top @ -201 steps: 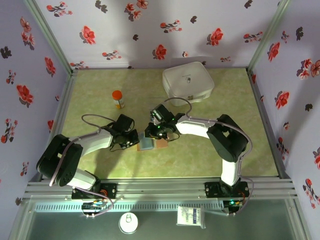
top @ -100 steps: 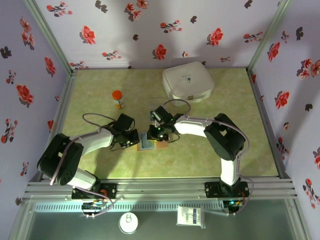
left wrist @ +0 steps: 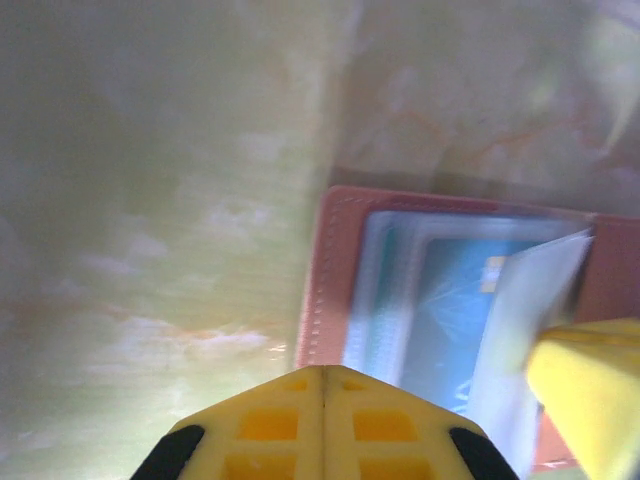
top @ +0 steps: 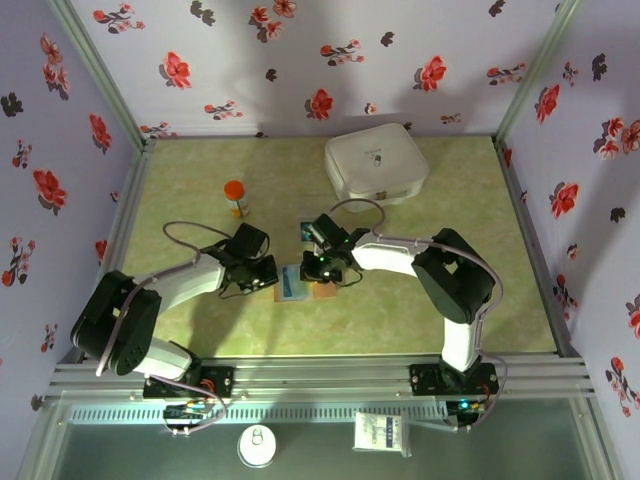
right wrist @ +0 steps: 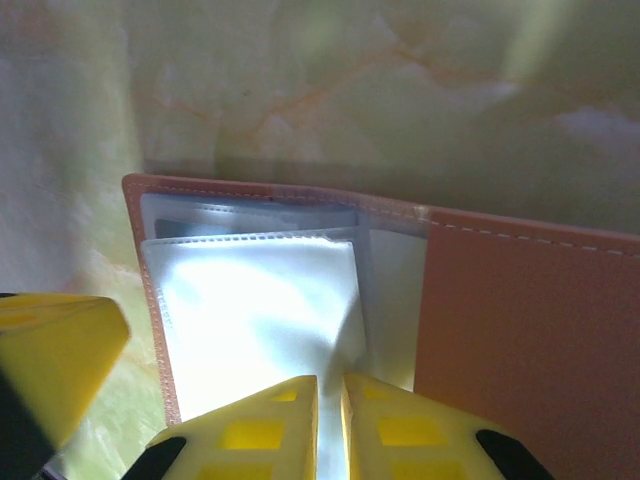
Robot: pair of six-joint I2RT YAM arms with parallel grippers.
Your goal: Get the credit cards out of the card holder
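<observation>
While the left gripper (left wrist: 322, 372), clenched, sits at the left edge of the open wallet (right wrist: 530, 330) at mid-table, the right gripper (right wrist: 330, 380) is pinched almost shut on a clear flap (right wrist: 260, 310). Best to peel it back gently, brace the wallet, then go for the teal card (left wrist: 450, 300) tucked beyond. Against a second ago, the right fingers have narrowed and the wallet has barely shifted.
</observation>
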